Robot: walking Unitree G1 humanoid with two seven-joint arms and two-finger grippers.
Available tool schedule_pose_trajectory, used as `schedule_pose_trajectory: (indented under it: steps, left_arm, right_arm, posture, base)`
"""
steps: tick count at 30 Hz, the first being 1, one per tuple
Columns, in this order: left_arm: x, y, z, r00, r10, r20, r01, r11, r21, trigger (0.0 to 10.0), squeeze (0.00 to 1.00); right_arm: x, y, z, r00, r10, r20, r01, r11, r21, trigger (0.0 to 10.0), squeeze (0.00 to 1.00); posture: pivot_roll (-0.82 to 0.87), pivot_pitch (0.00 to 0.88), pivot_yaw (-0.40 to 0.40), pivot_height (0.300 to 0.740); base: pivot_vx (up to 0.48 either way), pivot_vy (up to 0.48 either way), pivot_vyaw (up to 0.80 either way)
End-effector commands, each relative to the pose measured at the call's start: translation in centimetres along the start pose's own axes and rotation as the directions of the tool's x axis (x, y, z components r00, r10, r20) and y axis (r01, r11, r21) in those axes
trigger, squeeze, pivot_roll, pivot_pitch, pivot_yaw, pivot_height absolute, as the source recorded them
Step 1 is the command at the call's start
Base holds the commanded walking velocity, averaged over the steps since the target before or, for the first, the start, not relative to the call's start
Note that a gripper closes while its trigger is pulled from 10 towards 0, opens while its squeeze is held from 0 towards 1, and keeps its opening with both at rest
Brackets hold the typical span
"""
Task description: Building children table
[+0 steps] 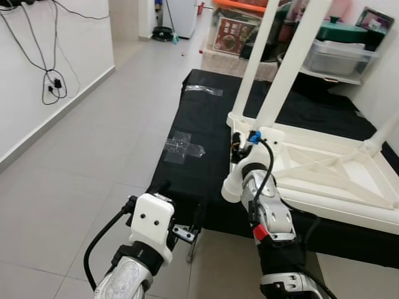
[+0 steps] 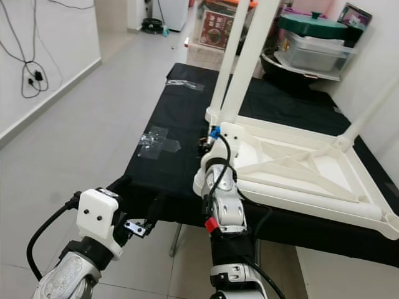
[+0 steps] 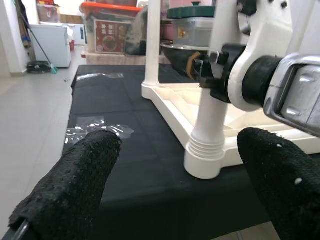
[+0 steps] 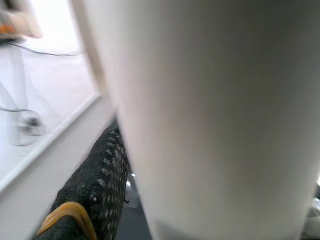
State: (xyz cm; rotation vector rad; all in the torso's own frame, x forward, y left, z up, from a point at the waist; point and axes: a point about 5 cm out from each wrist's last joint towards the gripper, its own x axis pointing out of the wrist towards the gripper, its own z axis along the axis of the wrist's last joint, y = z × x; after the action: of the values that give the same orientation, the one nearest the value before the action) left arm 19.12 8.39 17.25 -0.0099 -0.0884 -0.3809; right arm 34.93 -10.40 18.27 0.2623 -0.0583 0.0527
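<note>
A white children's table lies upside down on a black cloth. Its legs point up. My right gripper is shut on the white leg at the table's near left corner. That leg's ribbed foot end sits at the corner. In the right wrist view the leg is pressed against one black finger. My left gripper is open at the cloth's front edge, level with the leg's base and a short way from it, holding nothing. A second leg stands just behind the held one.
A third leg rises at the table's far right corner. Clear tape patches lie on the cloth. Storage boxes and a pot crowd the back. Grey tiled floor and a wall with hanging cables are to the left.
</note>
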Motion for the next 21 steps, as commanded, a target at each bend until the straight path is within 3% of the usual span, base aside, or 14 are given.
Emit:
schedule_pose_trajectory:
  steps: [1,2,3,5,7,9,10,11,12,14,18,19,21]
  left_arm:
    - [0.1,-0.2,-0.3,1.0,-0.009,-0.014,0.009,1.0,-0.004,10.0,0.0]
    - [0.1,-0.2,-0.3,1.0,-0.009,-0.014,0.009,1.0,-0.004,10.0,0.0]
    - [0.1,-0.2,-0.4,1.0,-0.011,-0.013,0.01,1.0,-0.006,10.0,0.0]
    - [0.1,-0.4,-0.4,1.0,-0.016,-0.014,0.016,1.0,-0.011,10.0,0.0]
    - [0.1,-0.4,-0.4,1.0,-0.016,-0.014,0.016,1.0,-0.011,10.0,0.0]
    - [0.0,-0.6,-0.5,1.0,-0.025,-0.014,0.025,1.0,-0.016,10.0,0.0]
    - [0.0,-0.6,-0.5,1.0,-0.025,-0.014,0.025,1.0,-0.016,10.0,0.0]
    - [0.1,-0.7,-0.5,1.0,-0.027,-0.014,0.027,1.0,-0.017,10.0,0.0]
    - [0.1,-0.7,-0.5,1.0,-0.027,-0.014,0.027,1.0,-0.017,10.0,0.0]
    - [0.1,-0.7,-0.5,1.0,-0.027,-0.012,0.027,1.0,-0.015,10.0,0.0]
    - [0.1,-0.7,-0.5,1.0,-0.026,-0.012,0.026,1.0,-0.014,10.0,0.0]
    - [0.1,-0.6,-0.4,1.0,-0.023,-0.013,0.023,1.0,-0.009,10.0,0.0]
    - [0.1,-0.5,-0.5,1.0,-0.017,-0.014,0.017,1.0,-0.002,10.0,0.0]
  right_arm:
    - [0.4,0.7,0.4,0.984,0.178,0.015,-0.178,0.981,0.077,10.0,0.0]
    - [0.4,0.7,0.4,0.984,0.178,0.015,-0.178,0.981,0.077,10.0,0.0]
    - [0.6,0.0,0.7,0.952,0.306,0.003,-0.306,0.949,0.079,10.0,0.0]
    - [1.0,-0.9,0.5,0.847,0.525,-0.083,-0.521,0.851,0.068,10.0,0.0]
    - [1.0,-0.9,0.5,0.847,0.525,-0.083,-0.521,0.851,0.068,10.0,0.0]
    - [0.9,-1.2,0.2,0.75,0.642,-0.159,-0.644,0.764,0.047,10.0,0.0]
    - [0.9,-1.2,0.2,0.75,0.642,-0.159,-0.644,0.764,0.047,10.0,0.0]
    - [0.9,-0.8,-0.1,0.686,0.699,-0.202,-0.707,0.706,0.045,10.0,0.0]
    - [0.9,-0.8,-0.1,0.686,0.699,-0.202,-0.707,0.706,0.045,10.0,0.0]
    - [1.3,0.3,-0.6,0.592,0.766,-0.252,-0.784,0.62,0.043,10.0,0.0]
    - [1.5,0.7,-0.7,0.571,0.779,-0.26,-0.8,0.599,0.04,10.0,0.0]
    - [2.1,1.1,-0.7,0.612,0.752,-0.246,-0.774,0.633,0.013,0.0,0.0]
    - [3.0,1.3,-0.4,0.715,0.669,-0.201,-0.69,0.723,-0.048,0.0,0.0]
  posture:
    - [0.11,0.036,-0.15,0.74]
    - [0.11,0.036,-0.15,0.74]
    - [0.11,0.022,-0.15,0.74]
    - [0.11,0.011,-0.148,0.74]
    - [0.11,0.011,-0.148,0.74]
    - [0.11,0.006,-0.15,0.74]
    - [0.11,0.006,-0.15,0.74]
    - [0.12,0.004,-0.15,0.74]
    - [0.12,0.004,-0.15,0.74]
    - [0.13,0.003,-0.159,0.74]
    - [0.13,0.003,-0.16,0.74]
    - [0.14,0.008,-0.165,0.74]
    - [0.14,0.008,-0.165,0.74]
  base:
    - [0.0,0.0,0.0]
    - [0.0,0.0,0.0]
    - [0.0,0.0,0.0]
    - [0.0,0.0,0.0]
    - [0.0,0.0,0.0]
    - [0.0,0.0,0.0]
    - [0.0,0.0,0.0]
    - [0.0,0.0,0.0]
    - [0.0,0.0,0.0]
    - [0.0,0.0,0.0]
    - [0.0,0.0,0.0]
    - [0.0,0.0,0.0]
    - [0.0,0.0,0.0]
